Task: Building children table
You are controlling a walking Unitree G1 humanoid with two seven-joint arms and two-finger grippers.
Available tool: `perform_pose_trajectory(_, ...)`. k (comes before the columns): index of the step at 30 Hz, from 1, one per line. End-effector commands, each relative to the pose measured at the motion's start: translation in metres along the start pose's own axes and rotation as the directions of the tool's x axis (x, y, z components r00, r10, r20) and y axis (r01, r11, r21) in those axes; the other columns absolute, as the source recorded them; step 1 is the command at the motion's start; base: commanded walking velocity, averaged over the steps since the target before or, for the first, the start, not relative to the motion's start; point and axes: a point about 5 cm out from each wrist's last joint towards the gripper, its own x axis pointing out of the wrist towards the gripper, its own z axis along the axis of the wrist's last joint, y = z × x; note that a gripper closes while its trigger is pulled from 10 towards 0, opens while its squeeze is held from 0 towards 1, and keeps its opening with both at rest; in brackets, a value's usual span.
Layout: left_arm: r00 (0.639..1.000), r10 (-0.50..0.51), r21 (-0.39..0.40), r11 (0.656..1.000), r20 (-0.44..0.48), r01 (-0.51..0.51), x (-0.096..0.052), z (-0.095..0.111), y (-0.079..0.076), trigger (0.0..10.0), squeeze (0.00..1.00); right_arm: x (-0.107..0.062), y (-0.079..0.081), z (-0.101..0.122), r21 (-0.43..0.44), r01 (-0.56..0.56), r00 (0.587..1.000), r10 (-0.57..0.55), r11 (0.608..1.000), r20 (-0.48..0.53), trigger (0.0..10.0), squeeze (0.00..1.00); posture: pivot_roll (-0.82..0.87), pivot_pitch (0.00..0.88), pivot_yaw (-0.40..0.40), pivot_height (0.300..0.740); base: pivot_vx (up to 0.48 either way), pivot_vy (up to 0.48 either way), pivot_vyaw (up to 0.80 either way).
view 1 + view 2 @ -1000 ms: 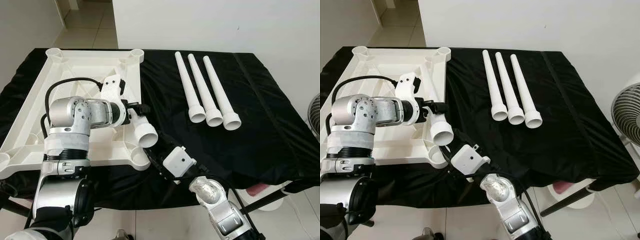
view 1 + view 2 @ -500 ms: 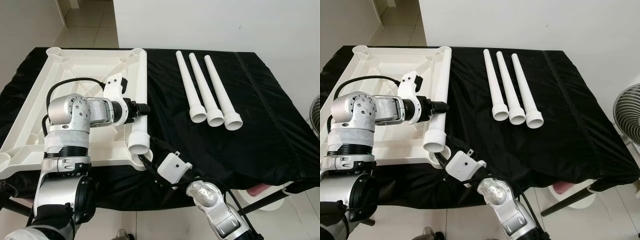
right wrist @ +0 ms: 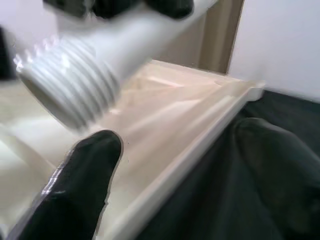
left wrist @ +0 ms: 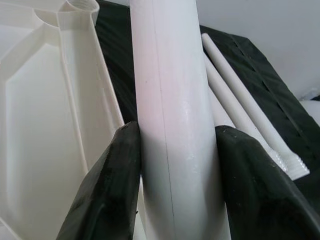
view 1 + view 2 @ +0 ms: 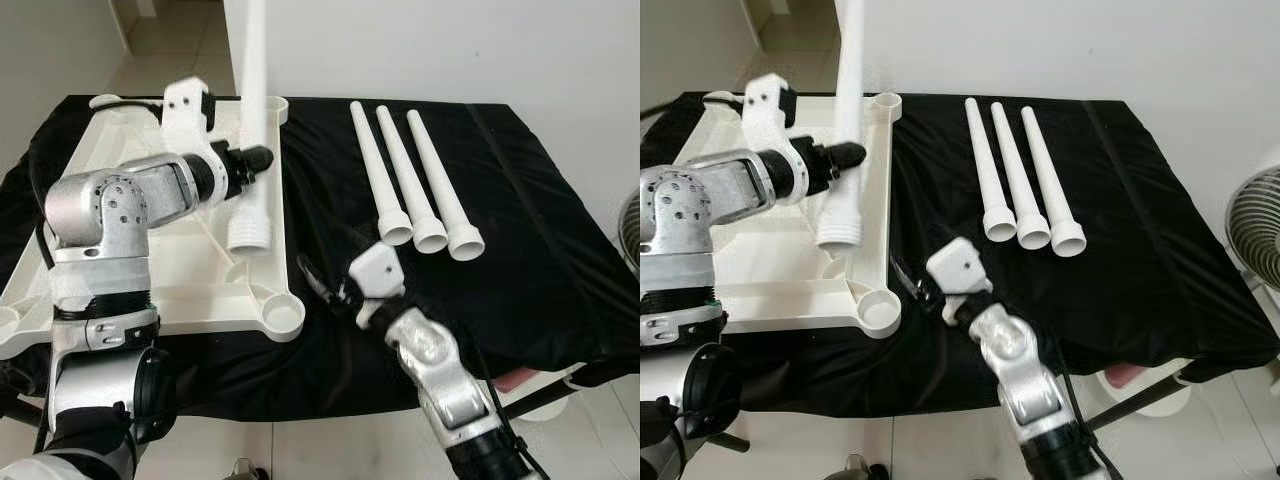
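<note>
The white tabletop (image 5: 150,312) lies upside down on the left of the black-covered table, with round corner sockets (image 5: 283,318). My left gripper (image 5: 260,160) is shut on a white table leg (image 5: 253,70). It holds the leg at a slant over the tabletop's right rim, with the threaded end (image 5: 251,236) pointing down. In the left wrist view both fingers (image 4: 107,185) press the leg (image 4: 172,125). My right gripper (image 5: 318,283) hovers open over the cloth just right of the near corner socket, and its fingers (image 3: 85,190) point at the threaded end (image 3: 70,95).
Three more white legs (image 5: 415,180) lie side by side on the black cloth (image 5: 530,250) at the back right, threaded ends toward me. A fan (image 5: 1252,225) stands off the table's right edge. A white wall runs behind the table.
My left gripper has raised the leg and tilted it from lying low near the corner socket to a slant. My right arm has moved up and away over the cloth from the tabletop's corner.
</note>
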Motion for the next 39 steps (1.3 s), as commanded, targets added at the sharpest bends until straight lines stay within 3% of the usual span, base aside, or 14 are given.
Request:
perform_pose_trajectory(1,0.992,-0.125,0.031,0.992,0.02,0.124,-0.003,0.001,-0.01,0.0,0.0,0.002,-0.002,0.007,0.196,-0.016,1.0,0.014,0.98,0.009,10.0,0.0,0.03,0.098,0.006,0.74,0.0,0.0,0.0)
perform_pose_trajectory(3,0.987,-0.158,0.051,0.987,0.043,0.155,-0.005,0.001,-0.013,0.0,0.0,0.007,-0.005,0.016,0.42,-0.027,0.999,0.01,0.907,0.043,10.0,0.0,0.03,0.098,0.006,0.74,0.0,0.0,0.0)
perform_pose_trajectory(5,0.987,-0.158,0.051,0.987,0.043,0.155,-0.005,0.001,-0.013,0.0,0.0,0.007,-0.005,0.016,0.42,-0.027,0.999,0.01,0.907,0.043,10.0,0.0,0.03,0.098,0.006,0.74,0.0,0.0,0.0)
perform_pose_trajectory(8,0.97,-0.224,0.112,0.971,0.096,0.213,-0.011,0.001,-0.017,0.0,0.0,0.012,-0.013,0.024,0.593,-0.066,0.998,0.044,0.803,0.052,10.0,0.0,0.03,0.096,0.004,0.74,0.0,0.0,0.0)
perform_pose_trajectory(12,0.943,-0.31,0.144,0.945,0.118,0.293,-0.016,-0.001,-0.027,0.0,0.0,0.013,-0.013,0.023,0.639,-0.112,0.993,0.111,0.761,0.041,10.0,0.0,0.02,0.089,-0.002,0.74,0.0,0.0,0.0)
perform_pose_trajectory(13,0.926,-0.359,0.156,0.928,0.121,0.339,-0.018,-0.002,-0.033,0.0,0.0,0.014,-0.01,0.021,0.693,-0.131,0.988,0.15,0.708,0.034,10.0,0.0,0.02,0.088,-0.004,0.74,0.0,0.0,0.0)
perform_pose_trajectory(15,0.926,-0.359,0.156,0.928,0.121,0.339,-0.018,-0.002,-0.033,0.0,0.0,0.014,-0.01,0.021,0.693,-0.131,0.988,0.15,0.708,0.034,10.0,0.0,0.02,0.088,-0.004,0.74,0.0,0.0,0.0)
perform_pose_trajectory(17,0.891,-0.439,0.188,0.891,0.113,0.414,-0.021,-0.004,-0.044,0.0,0.0,0.021,-0.01,0.022,0.764,-0.154,0.982,0.183,0.627,0.048,10.0,0.0,0.02,0.085,-0.005,0.74,0.0,0.0,0.0)
perform_pose_trajectory(18,0.891,-0.439,0.188,0.891,0.113,0.414,-0.021,-0.004,-0.044,0.0,0.0,0.021,-0.01,0.022,0.764,-0.154,0.982,0.183,0.627,0.048,10.0,0.0,0.02,0.085,-0.005,0.74,0.0,0.0,0.0)
perform_pose_trajectory(19,0.88,-0.463,0.198,0.877,0.107,0.438,-0.021,-0.006,-0.048,0.0,0.0,0.024,-0.01,0.025,0.792,-0.177,0.976,0.205,0.585,0.067,10.0,0.0,0.02,0.084,-0.006,0.74,0.0,0.0,0.0)
perform_pose_trajectory(22,0.868,-0.487,0.204,0.863,0.098,0.461,-0.021,-0.007,-0.052,0.0,0.0,0.026,-0.01,0.03,0.809,-0.21,0.968,0.236,0.549,0.091,10.0,0.0,0.02,0.084,-0.007,0.74,0.0,0.0,0.0)
perform_pose_trajectory(27,0.811,-0.581,0.234,0.799,0.065,0.554,-0.02,-0.013,-0.068,0.0,0.0,0.042,-0.02,0.035,0.769,-0.205,0.966,0.253,0.606,0.058,10.0,0.0,0.02,0.08,-0.016,0.74,0.0,0.0,0.0)
perform_pose_trajectory(29,0.811,-0.581,0.234,0.799,0.065,0.554,-0.02,-0.013,-0.068,0.0,0.0,0.042,-0.02,0.035,0.769,-0.205,0.966,0.253,0.606,0.058,10.0,0.0,0.02,0.08,-0.016,0.74,0.0,0.0,0.0)
perform_pose_trajectory(39,0.734,-0.679,0.273,0.707,0.006,0.653,-0.025,-0.022,-0.081,0.0,0.0,0.046,-0.033,0.033,0.757,-0.168,0.957,0.288,0.631,-0.027,10.0,0.0,0.02,0.086,-0.017,0.74,0.0,0.0,0.0)
